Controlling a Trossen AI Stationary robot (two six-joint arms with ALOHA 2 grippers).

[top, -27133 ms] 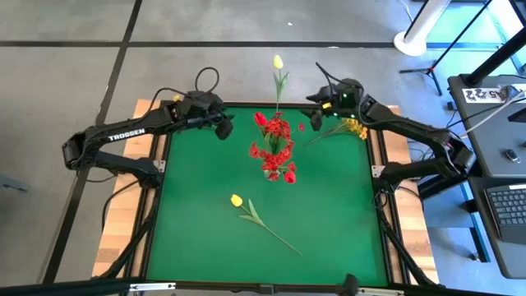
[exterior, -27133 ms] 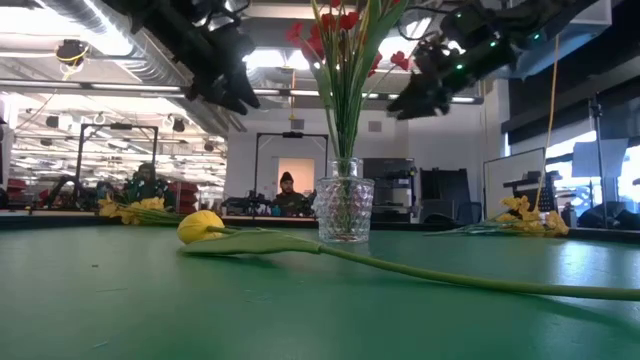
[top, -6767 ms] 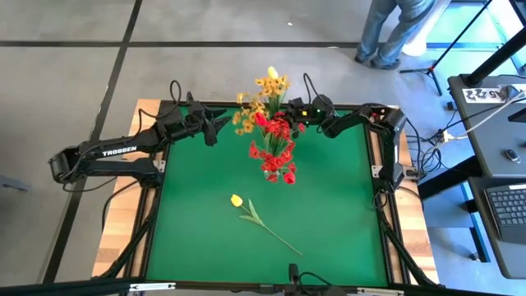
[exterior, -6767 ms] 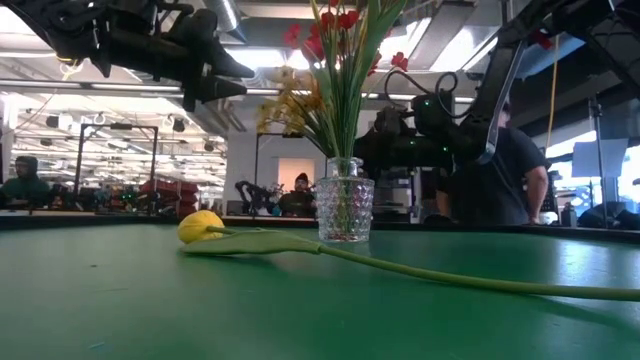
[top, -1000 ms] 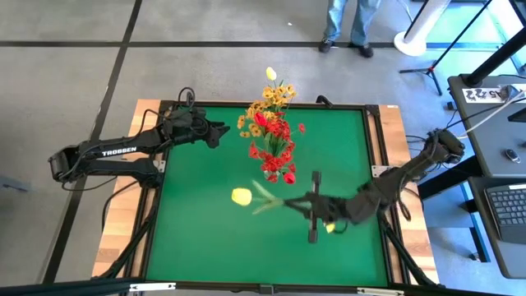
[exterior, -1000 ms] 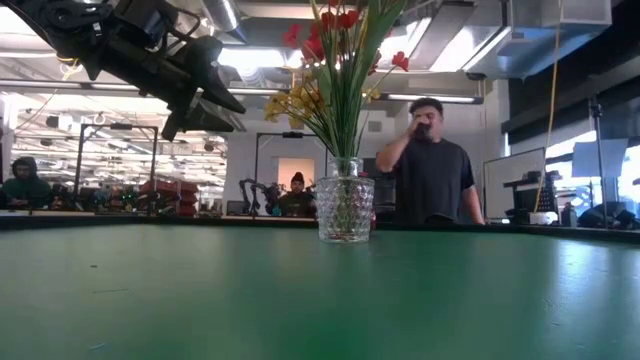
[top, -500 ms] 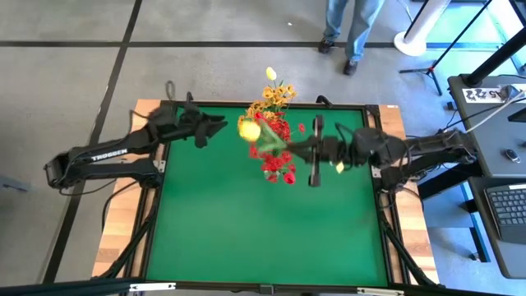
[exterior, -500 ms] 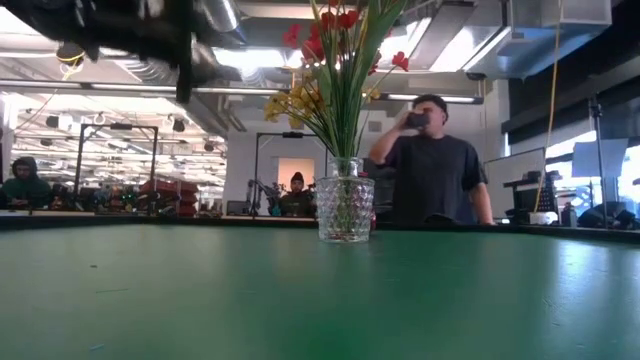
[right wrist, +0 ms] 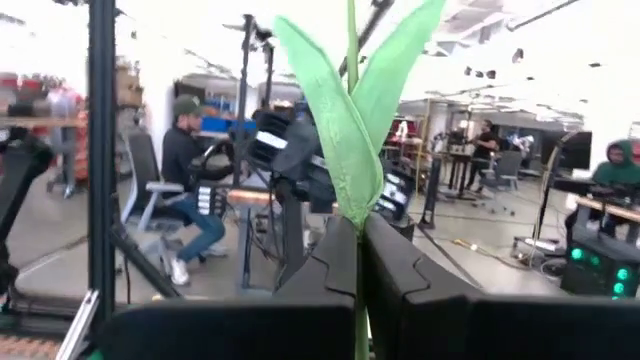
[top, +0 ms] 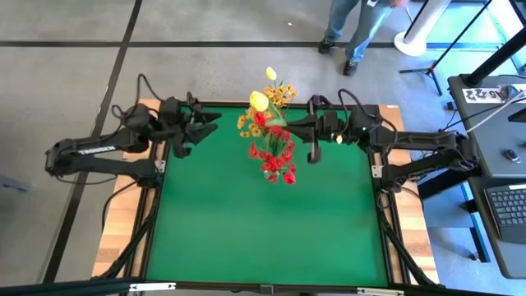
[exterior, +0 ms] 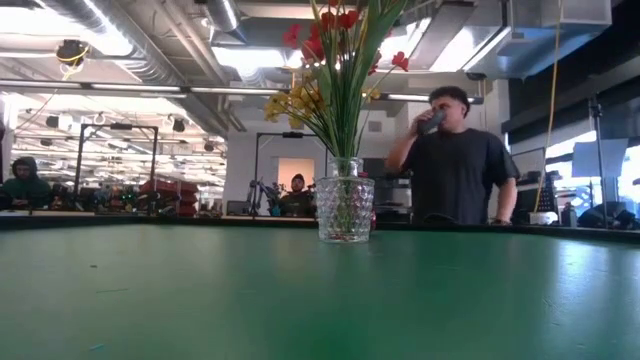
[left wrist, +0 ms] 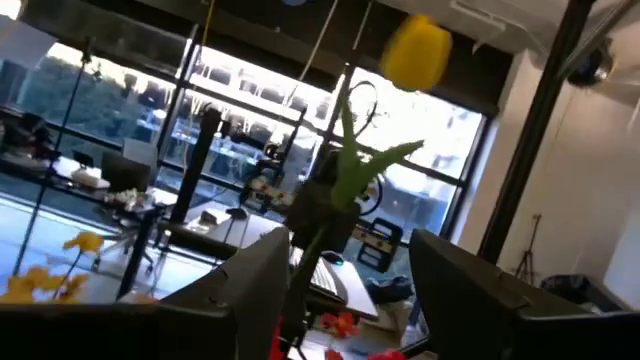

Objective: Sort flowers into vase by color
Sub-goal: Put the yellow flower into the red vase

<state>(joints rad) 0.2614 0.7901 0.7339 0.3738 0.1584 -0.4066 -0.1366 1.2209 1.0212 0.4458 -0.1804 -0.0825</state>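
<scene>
Cut-glass vase (exterior: 345, 208) with a diamond-faceted wall stands toward the far side of your smooth green table (top: 263, 230), holding thin green stems topped by red flowers (top: 273, 148) and yellow-orange sprays (top: 279, 94). Your right gripper (right wrist: 357, 265) has its dark fingers pinched together on the stem of a yellow tulip (top: 258, 101), held above the vase beside the bouquet; its leaves are broad, pale green and pointed. Your left gripper (top: 205, 125) moves over the table's far left edge, jaws spread apart, holding nothing.
</scene>
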